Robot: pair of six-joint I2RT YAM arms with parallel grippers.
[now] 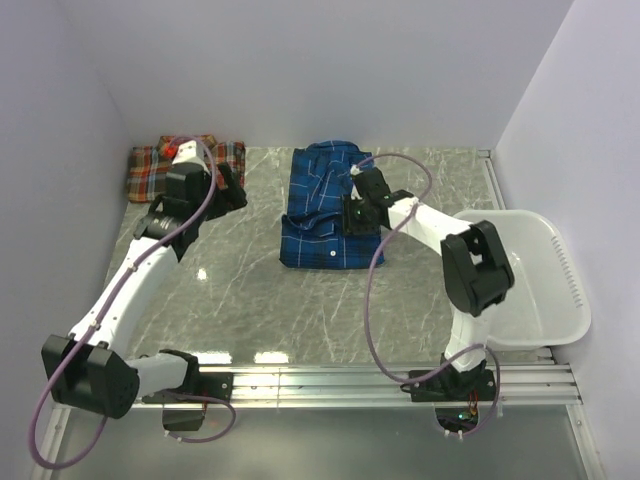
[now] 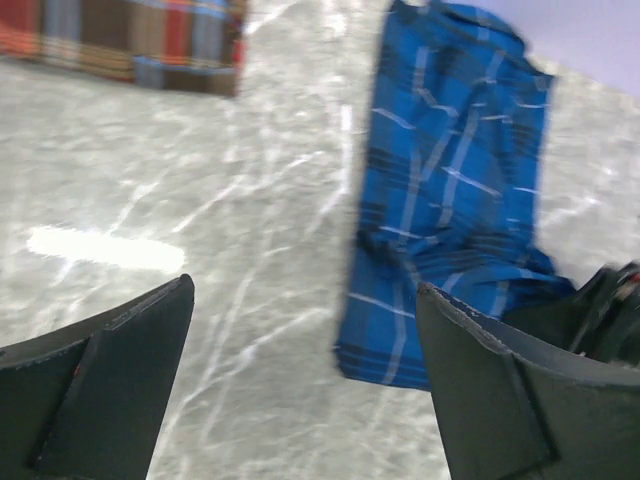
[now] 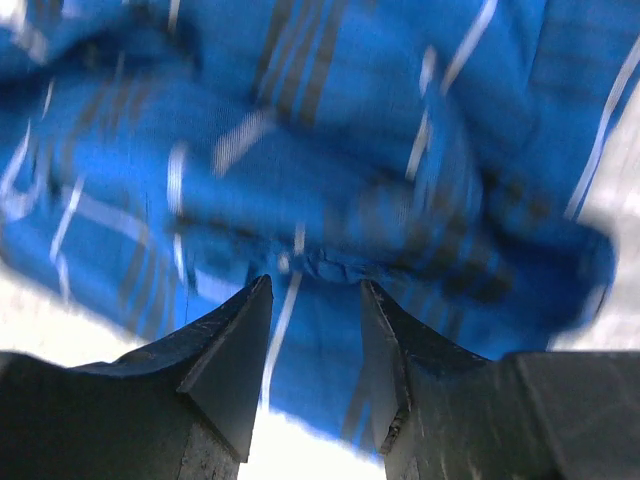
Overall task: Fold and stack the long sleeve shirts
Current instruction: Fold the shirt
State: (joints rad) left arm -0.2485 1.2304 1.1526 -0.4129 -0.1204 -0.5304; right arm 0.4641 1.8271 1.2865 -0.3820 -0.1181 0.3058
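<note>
Left gripper (image 2: 302, 290) gapes wide, empty, above grey marble-patterned table (image 2: 150, 180). Right gripper (image 3: 315, 287), half-parted, tips against royal blue plaid cloth shirt (image 3: 300, 150) at twelve o'clock; grip unclear.

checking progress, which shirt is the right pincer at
The blue plaid shirt, mid-table: the right pincer sits directly over it. The red-orange plaid shirt lies apart at the far left.

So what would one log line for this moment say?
left gripper: open, above table | right gripper: open, over blue shirt | red-orange shirt: folded, far left | stack: not yet
</note>
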